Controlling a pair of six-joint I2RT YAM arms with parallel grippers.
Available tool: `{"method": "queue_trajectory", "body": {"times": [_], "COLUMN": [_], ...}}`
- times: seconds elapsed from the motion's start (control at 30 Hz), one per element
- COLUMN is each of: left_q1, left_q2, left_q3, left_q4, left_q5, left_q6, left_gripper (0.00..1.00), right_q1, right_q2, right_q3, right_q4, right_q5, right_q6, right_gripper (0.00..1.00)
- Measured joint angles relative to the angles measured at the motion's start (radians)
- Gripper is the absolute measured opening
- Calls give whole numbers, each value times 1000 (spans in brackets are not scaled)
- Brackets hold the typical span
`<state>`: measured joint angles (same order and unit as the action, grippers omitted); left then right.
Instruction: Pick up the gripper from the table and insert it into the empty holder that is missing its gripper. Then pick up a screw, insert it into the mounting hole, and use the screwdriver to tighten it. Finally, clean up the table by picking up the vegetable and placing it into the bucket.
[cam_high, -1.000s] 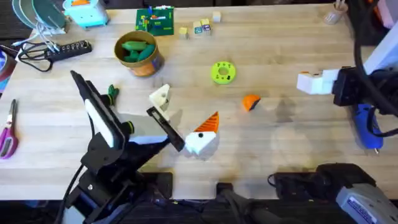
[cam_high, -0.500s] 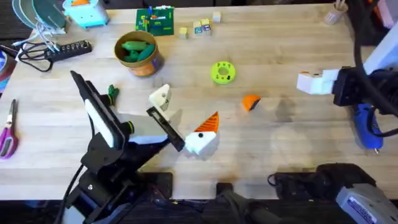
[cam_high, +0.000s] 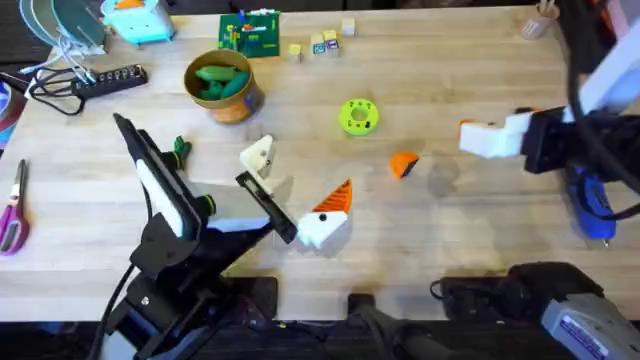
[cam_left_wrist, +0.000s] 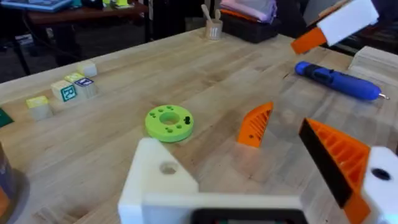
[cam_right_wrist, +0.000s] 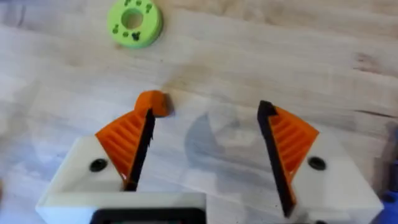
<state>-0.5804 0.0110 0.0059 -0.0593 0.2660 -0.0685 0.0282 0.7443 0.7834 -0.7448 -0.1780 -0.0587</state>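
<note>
**Orange pad first: centre, lower, then close**

Orange wedge-shaped plastic fingertip pad (cam_high: 403, 164) to be picked up: lies loose on the light wooden butcher-block table (cam_high: 470, 240), between the flat yellow-green ring-shaped disc (cam_high: 359, 116) and the fat bright blue electric screwdriver (cam_high: 590, 205), well apart from both.

Right gripper (cam_high: 478, 138), white fingers with orange ribbed pads: spread wide, holds nothing. Hovers above the table, near the wedge on the screwdriver side, arm stretched from the right edge toward the middle. In the right wrist view, seems not yet centred: wedge (cam_right_wrist: 153, 102) sits just at the tip of one finger (cam_right_wrist: 127, 140), not in the gap. Best to shift sideways until the wedge lies in the middle of the gap, then come straight down and close on the two flat sides, not on the sloped face, to avoid a squeeze-out. Keep the grip low but off the wood.

Left gripper (cam_high: 300, 178): rests low near the table, open, nothing in it, arm folded close to its base. Offers the white angular plastic holder (cam_high: 258, 157) with bare face and visible mounting hole, ready for the wedge.

Small dark green knobbly toy vegetable (cam_high: 181, 150) waits on the table, near the tan-rimmed round bucket (cam_high: 247, 100).
</note>
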Motion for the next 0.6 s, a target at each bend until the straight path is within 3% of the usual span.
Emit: {"method": "queue_trajectory", "body": {"times": [0.33, 0.6], "left_q1": [0, 0], "left_q2": [0, 0], "left_q3": [0, 0], "left_q4": [0, 0], "left_q5": [0, 0], "left_q6": [0, 0], "left_gripper": [994, 992], "right_q1": [281, 338], "right_q2": [137, 272], "right_q3": [0, 4], "right_q4": [-16, 20], "right_q5": [-33, -29], "right_q6": [3, 29], "right_gripper": [991, 991]}}
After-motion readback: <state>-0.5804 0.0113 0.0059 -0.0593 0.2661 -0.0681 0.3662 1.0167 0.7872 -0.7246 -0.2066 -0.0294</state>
